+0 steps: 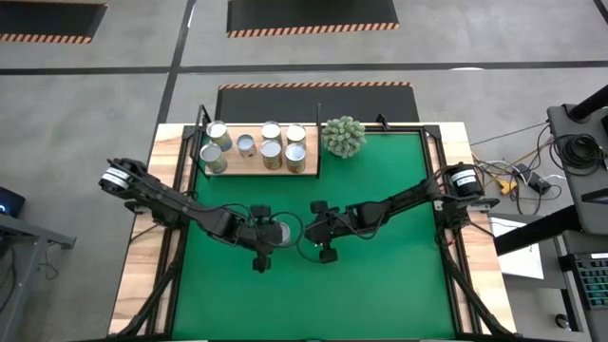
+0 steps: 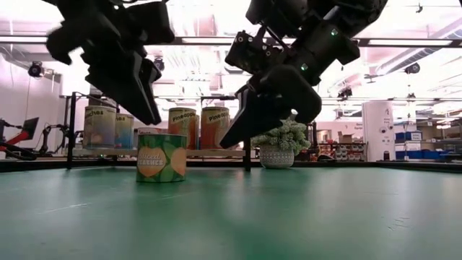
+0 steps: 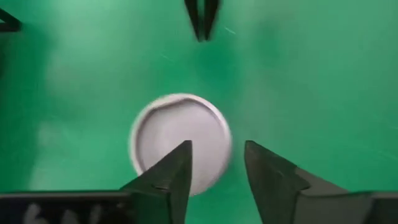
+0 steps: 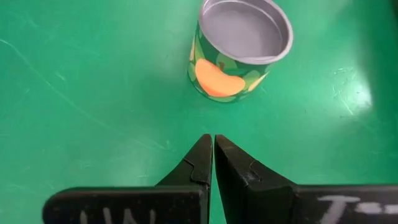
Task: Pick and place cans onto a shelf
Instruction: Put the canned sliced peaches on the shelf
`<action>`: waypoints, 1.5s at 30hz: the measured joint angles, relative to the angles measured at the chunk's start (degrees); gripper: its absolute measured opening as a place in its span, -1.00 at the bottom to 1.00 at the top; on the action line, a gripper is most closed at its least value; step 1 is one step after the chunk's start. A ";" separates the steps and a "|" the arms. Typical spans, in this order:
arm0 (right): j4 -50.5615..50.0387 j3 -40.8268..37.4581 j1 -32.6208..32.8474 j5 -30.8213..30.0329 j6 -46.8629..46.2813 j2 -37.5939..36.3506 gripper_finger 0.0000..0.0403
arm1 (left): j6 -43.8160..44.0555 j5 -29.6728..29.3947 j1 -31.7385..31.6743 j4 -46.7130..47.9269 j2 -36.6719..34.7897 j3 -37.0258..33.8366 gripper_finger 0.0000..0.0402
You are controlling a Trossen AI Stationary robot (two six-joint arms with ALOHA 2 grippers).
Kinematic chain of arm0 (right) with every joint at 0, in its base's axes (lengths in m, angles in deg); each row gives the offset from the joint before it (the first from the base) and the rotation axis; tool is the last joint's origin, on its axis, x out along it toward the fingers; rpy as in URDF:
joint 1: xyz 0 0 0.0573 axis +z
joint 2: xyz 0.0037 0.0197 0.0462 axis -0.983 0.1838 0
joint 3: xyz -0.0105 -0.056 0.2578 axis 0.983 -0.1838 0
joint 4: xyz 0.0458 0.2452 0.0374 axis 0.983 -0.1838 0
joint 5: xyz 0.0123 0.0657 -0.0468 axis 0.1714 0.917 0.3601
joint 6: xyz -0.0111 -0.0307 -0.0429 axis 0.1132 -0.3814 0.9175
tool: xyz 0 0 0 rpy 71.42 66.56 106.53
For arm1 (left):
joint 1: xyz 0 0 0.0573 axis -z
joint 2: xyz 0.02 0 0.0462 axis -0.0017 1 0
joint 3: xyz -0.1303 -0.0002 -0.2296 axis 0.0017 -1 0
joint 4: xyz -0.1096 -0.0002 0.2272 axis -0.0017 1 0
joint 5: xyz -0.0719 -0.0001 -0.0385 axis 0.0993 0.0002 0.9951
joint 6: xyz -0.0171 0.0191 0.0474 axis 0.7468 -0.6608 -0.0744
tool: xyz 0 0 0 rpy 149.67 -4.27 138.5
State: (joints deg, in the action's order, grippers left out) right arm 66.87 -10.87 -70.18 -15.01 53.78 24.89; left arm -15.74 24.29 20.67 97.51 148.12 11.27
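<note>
- I have one small green tin with an orange label and a silver top [image 2: 161,157] left standing upright in the middle of the green felt mat [image 1: 380,275], well apart from the pale wooden shelf [image 1: 258,169] at the far left corner, where seven tins [image 1: 271,150] already stand.
- My left gripper [image 3: 214,165] hangs just above that tin with its fingers parted and nothing between them. In the left wrist view one finger overlies the lid while the other sits past the rim, so I judge the gripper off-centre; descending like this could land a fingertip on the lid and tip or shove the tin.
- My right gripper [image 4: 213,155] is pressed closed and empty, its tip aimed at the mat near the same tin. Both arms are crowded over one spot, so I see a collision risk if either moves carelessly.
- The shelf is nearly full; setting this tin down could knock a neighbour or brush the spiky grey-green plant ball [image 1: 343,136] beside it.
</note>
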 joint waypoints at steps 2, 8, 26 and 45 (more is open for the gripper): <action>0.00 -0.04 0.01 0.01 0.14 0.00 -0.96 | -0.74 -0.88 -0.06 -0.21 0.29 0.00 -0.27; 0.02 -0.50 0.00 -0.02 0.09 0.00 -0.96 | -1.88 -0.03 0.00 -0.48 2.29 0.00 -0.20; 0.45 -2.47 0.00 -0.02 -0.98 0.00 -0.96 | -3.07 -0.22 0.02 -1.61 5.24 0.02 -0.88; 0.44 -2.67 0.00 -0.05 -0.44 0.00 -0.96 | -14.33 -0.49 -1.04 11.02 -4.62 1.68 -1.00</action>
State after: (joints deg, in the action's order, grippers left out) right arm 67.31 -13.53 -70.18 -15.07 53.35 24.89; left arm -30.07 23.80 19.64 108.53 143.50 12.95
